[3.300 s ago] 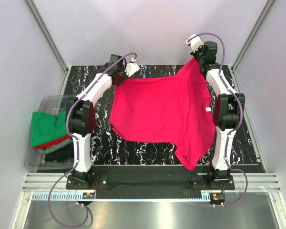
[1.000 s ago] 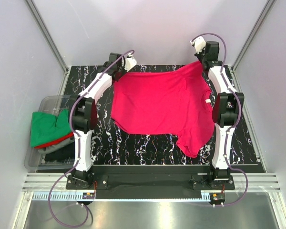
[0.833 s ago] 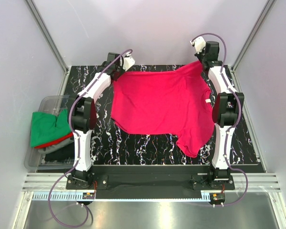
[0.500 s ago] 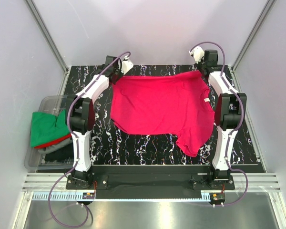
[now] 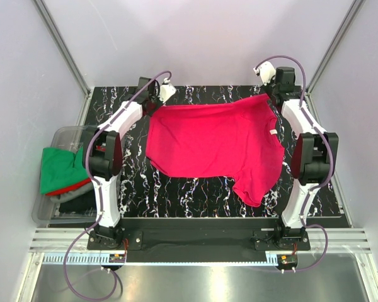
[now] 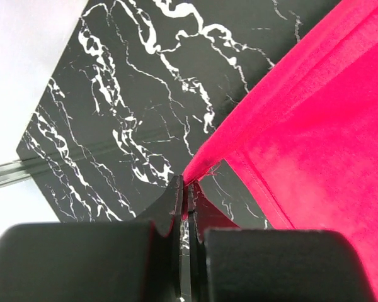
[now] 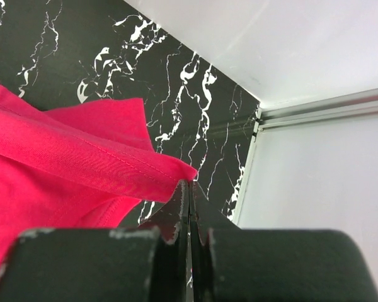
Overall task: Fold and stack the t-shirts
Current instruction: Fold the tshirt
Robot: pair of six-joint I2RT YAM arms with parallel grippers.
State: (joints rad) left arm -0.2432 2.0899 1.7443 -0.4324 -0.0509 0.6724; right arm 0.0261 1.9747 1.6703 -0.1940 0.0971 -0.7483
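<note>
Black white-veined tabletop (image 5: 176, 196) is bearing a spread crimson cloth t-shirt (image 5: 214, 139), the wrist and top views showing left gripper (image 6: 188, 189) and right gripper (image 7: 189, 189) clamping its far corners.

- Black bench top with white marble veining (image 5: 195, 195), lying flat between the walls.
- Clear plastic bin (image 5: 68, 130), sitting at the bench's left edge.
- Pale plain walls (image 5: 208, 38) on three sides, met by slanting aluminium posts (image 5: 64, 50).
- Silver aluminium rail (image 5: 195, 242) along the near edge, with a brushed metal sheet (image 5: 195, 283) just in front of it.
</note>
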